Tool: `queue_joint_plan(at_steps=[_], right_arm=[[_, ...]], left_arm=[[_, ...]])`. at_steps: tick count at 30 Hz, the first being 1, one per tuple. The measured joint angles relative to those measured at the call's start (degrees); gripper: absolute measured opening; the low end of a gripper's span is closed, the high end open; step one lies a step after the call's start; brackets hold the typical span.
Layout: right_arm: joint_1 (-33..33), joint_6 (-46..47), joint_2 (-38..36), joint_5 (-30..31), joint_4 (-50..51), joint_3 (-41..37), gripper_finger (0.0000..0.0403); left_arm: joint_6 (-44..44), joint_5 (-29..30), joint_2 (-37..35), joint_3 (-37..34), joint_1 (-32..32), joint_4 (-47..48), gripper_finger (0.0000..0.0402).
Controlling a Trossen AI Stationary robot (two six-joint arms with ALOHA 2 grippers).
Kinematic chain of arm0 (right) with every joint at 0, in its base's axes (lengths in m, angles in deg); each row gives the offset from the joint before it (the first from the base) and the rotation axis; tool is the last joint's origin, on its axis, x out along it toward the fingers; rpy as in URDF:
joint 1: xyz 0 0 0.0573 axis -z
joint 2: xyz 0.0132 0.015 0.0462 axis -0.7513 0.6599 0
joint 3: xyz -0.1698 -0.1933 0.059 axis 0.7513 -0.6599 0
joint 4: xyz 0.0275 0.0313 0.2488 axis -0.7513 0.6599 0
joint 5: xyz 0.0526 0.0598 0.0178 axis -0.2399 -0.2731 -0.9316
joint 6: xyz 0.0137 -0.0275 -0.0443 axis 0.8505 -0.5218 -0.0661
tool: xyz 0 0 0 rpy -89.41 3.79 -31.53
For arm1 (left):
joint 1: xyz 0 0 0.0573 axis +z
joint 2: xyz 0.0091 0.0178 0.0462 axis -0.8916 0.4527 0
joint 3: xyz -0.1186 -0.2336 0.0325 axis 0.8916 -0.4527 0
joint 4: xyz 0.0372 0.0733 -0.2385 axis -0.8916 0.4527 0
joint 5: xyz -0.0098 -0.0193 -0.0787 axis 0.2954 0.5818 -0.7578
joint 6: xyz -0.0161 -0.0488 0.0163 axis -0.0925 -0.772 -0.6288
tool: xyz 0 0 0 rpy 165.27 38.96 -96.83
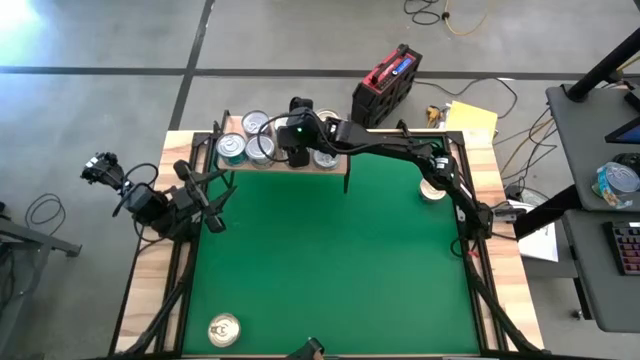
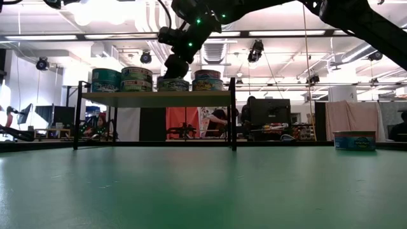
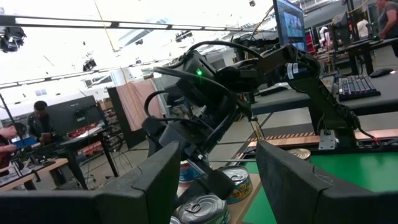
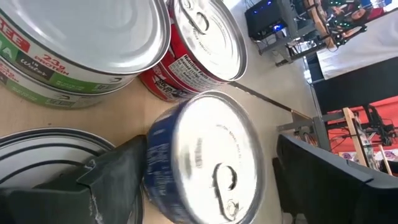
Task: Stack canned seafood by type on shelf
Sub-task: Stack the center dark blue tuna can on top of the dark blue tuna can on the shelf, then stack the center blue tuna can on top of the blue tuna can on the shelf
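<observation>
The shelf [image 1: 342, 163] stands at the mat's far left and carries several tins [image 2: 122, 79], some of them stacked. My right gripper [image 1: 298, 140] reaches over it from the right, open. Its fingers stand on either side of a blue-sided, silver-topped tin [image 4: 211, 158] that rests flat on the shelf board [image 4: 267, 93]. Beside that tin are a red-sided tin [image 4: 199, 43] and two stacked green-labelled tins [image 4: 74, 56]. My left gripper [image 3: 217, 186] waits open and empty off the shelf's left end [image 1: 214, 197]. My right gripper comes at the blue tin at a slant, more from the side than from above. One finger [image 4: 118, 177] lies against the tin's blue side wall [image 4: 155, 165]. The other finger [image 4: 323, 180] stands a narrow gap away from the tin. The tin sits upright on the shelf board.
A gold-topped tin [image 1: 223, 328] lies on the green mat near its near left corner. A teal-sided tin [image 1: 432, 188] [image 2: 354, 140] stands by the mat's right edge under the right arm. The middle of the mat [image 1: 330, 260] is bare.
</observation>
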State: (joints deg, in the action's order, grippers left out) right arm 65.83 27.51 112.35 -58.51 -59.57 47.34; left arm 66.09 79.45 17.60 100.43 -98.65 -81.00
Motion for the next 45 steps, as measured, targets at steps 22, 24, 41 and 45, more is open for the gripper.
queue_joint_plan(at_steps=[22, 24, 41, 45], right_arm=[[0.1, -0.3, -0.8, 0.1, 0.8, 0.0, 0.0348], [0.1, -0.3, -0.8, 0.1, 0.8, 0.0, 0.0348], [0.8, -1.7, -0.8, 0.1, -0.9, 0.0, 0.0345], [0.8, -1.7, -0.8, 0.1, -0.9, 0.0, 0.0345]], left_arm=[[-0.4, 0.0, 0.0, 0.0, 0.0, 0.0, 0.0194], [-0.4, 0.0, 0.0, 0.0, 0.0, 0.0, 0.0194], [-0.4, 0.0, 0.0, 0.0, 0.0, 0.0, 0.0194], [-0.4, 0.0, 0.0, 0.0, 0.0, 0.0, 0.0194]])
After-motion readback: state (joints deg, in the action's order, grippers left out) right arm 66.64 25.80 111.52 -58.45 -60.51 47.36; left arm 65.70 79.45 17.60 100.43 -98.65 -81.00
